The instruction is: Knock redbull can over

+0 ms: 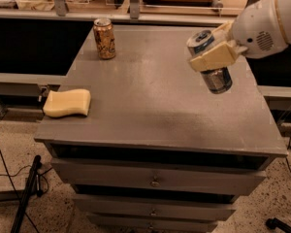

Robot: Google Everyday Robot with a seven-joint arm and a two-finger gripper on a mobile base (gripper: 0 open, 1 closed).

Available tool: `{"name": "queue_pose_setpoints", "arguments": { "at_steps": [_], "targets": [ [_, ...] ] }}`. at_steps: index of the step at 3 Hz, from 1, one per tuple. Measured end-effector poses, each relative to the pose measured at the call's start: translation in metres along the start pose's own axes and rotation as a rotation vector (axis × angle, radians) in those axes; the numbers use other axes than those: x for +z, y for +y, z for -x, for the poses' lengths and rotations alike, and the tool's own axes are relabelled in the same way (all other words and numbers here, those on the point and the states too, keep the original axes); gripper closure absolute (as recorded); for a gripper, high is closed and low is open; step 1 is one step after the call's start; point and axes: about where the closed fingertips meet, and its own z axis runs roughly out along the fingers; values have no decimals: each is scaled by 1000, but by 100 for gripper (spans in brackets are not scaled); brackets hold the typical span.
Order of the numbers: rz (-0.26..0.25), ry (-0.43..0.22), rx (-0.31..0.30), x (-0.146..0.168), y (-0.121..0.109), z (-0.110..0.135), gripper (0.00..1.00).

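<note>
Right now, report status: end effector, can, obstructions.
End effector over table, right side, shut on redbull can. Can tilted, looks lifted clear. Orange can and sponge far off.
</note>
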Motion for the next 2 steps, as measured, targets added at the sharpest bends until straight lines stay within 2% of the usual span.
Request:
{"name": "queue_pose_setpoints", "arguments": {
  "at_steps": [1, 2],
  "targets": [
    [42, 211, 27, 27, 12, -2, 100],
    [96, 426, 17, 70, 25, -24, 100]
  ]
}}
